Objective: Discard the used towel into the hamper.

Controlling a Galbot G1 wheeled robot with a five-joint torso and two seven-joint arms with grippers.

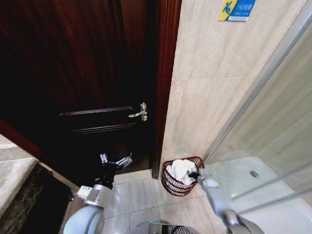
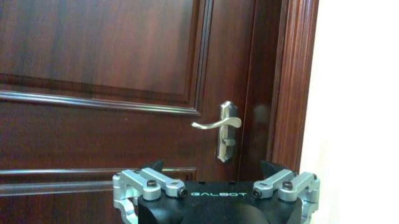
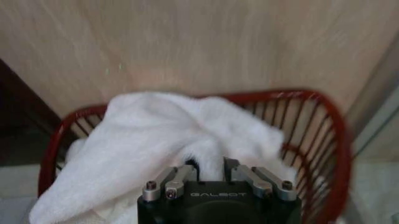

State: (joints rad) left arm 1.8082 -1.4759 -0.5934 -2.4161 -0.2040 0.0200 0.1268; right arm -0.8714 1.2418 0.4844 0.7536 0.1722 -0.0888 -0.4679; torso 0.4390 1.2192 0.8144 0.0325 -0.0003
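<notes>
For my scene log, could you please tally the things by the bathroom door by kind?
Towels: 1, white towel in the hamper.
Hampers: 1, red wire hamper.
Door handles: 1, silver door handle.
Wall signs: 1, blue-and-yellow sign.
Total: 4.

Towel (image 1: 180,169) in hamper (image 1: 171,185), against wall (image 1: 214,87), right of door (image 1: 92,83).

Soft, even indoor light brightens the beige wall tiles (image 1: 209,92), while the dark wooden door (image 1: 83,73) sinks into deep shadow. The head view bends straight lines near its edges. The wall beside the door frame (image 2: 293,88) blows out white in the left wrist view, and the right wrist view is soft and blurred throughout.
</notes>
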